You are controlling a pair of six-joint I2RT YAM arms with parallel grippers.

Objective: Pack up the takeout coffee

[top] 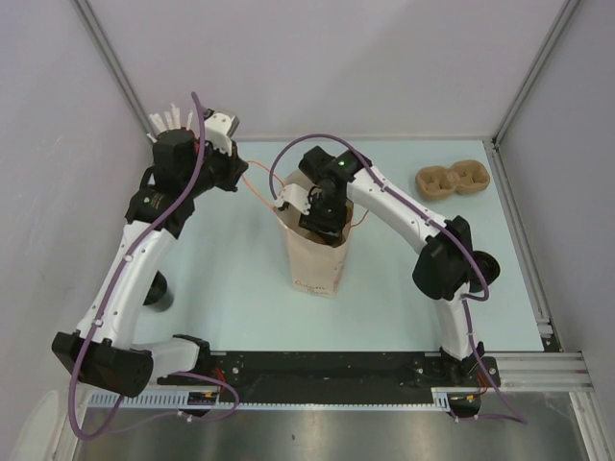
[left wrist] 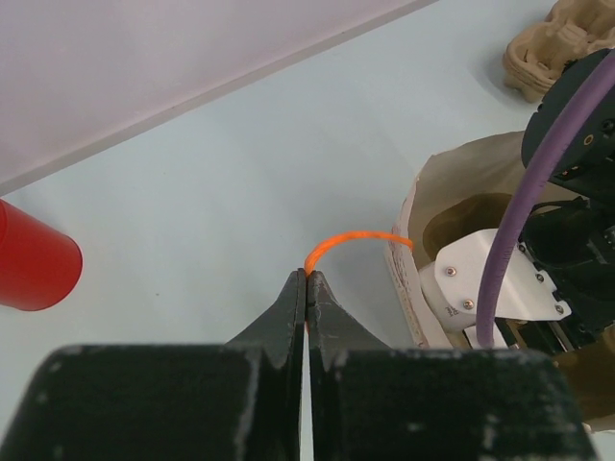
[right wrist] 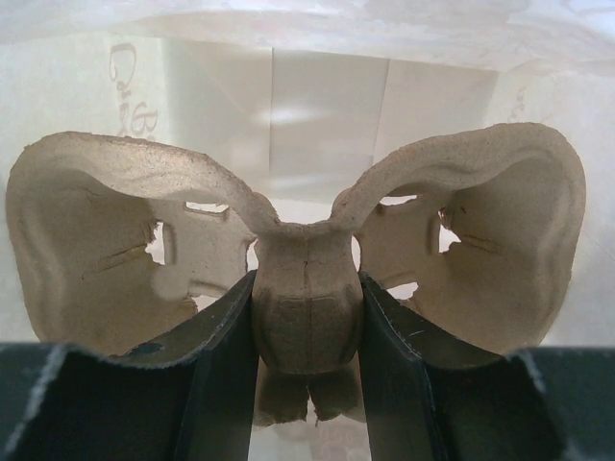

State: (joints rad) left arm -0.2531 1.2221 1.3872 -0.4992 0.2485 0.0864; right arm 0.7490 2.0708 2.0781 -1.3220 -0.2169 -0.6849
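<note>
Left tool (left wrist: 307,279) is clenched on the orange handle (left wrist: 357,236) of a paper bag (top: 315,261), which stands just to its right on the table (top: 384,298). A red cup (left wrist: 34,254) sits off to this tool's left. Right tool (right wrist: 307,300) is down inside the bag's mouth, filling it, and grasps the middle ridge of a cardboard cup tray (right wrist: 480,221). A second cup tray (top: 453,180) lies well off to its side. The coffee cup (top: 159,291), apparently the dark shape half hidden by the left arm, stands outside the bag, nearer the robot's base than the left tool.
</note>
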